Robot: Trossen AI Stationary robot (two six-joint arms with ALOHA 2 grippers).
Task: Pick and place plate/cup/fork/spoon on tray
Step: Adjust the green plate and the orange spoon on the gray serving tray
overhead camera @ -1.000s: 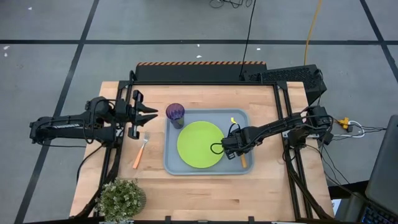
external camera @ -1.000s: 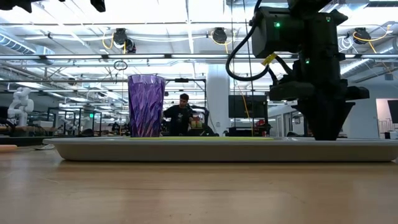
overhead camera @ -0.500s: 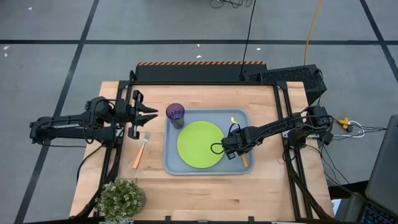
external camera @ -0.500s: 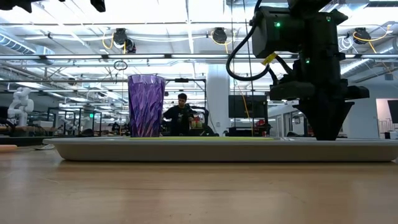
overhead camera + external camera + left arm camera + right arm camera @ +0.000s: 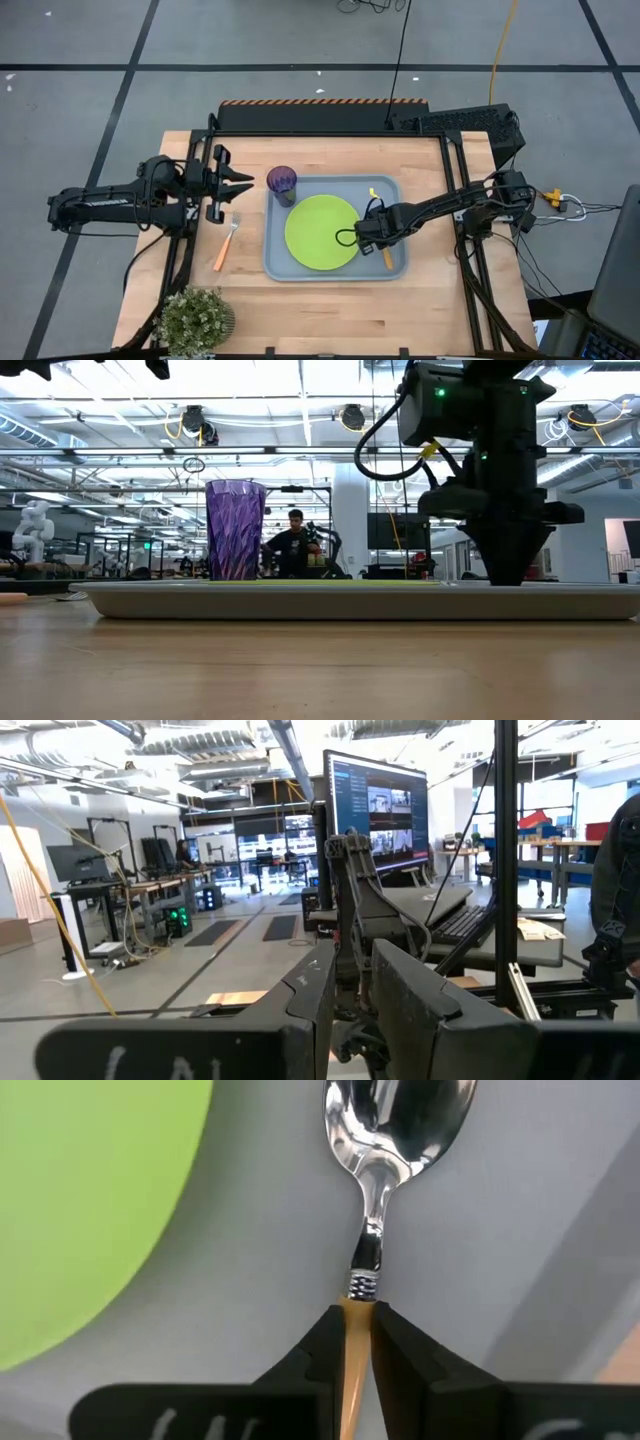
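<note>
The grey-blue tray (image 5: pixel 385 190) lies mid-table. On it are the lime-green plate (image 5: pixel 322 231) and, in its far left corner, the upright purple cup (image 5: pixel 282 182) (image 5: pixel 235 528). Along the tray's strip right of the plate is the spoon (image 5: pixel 398 1125), with my right gripper (image 5: pixel 372 240) (image 5: pixel 357 1342) shut on it, pointing down. The fork (image 5: pixel 226 243) lies flat on the wood left of the tray. My left gripper (image 5: pixel 246 182) (image 5: pixel 352 955) waits raised beyond the fork, near the cup. Its fingers are slightly apart with nothing between them. My right gripper pinches the spoon's orange handle (image 5: pixel 357 1315) between its two fingers (image 5: pixel 322 1348), just behind the joint with the silver neck. The fingers come from above, pointing down. The bowl is over the tray floor beside the plate; whether the spoon rests there or is lifted, I cannot tell.
A potted plant (image 5: pixel 195 320) stands at the table's near left corner. Black frame rails (image 5: pixel 455 180) run along the table's sides and far edge. Bare wood shows in front of the tray. A person (image 5: pixel 292 550) is in the room far behind the table.
My right gripper has moved a little toward the plate while staying at the same height over the tray.
</note>
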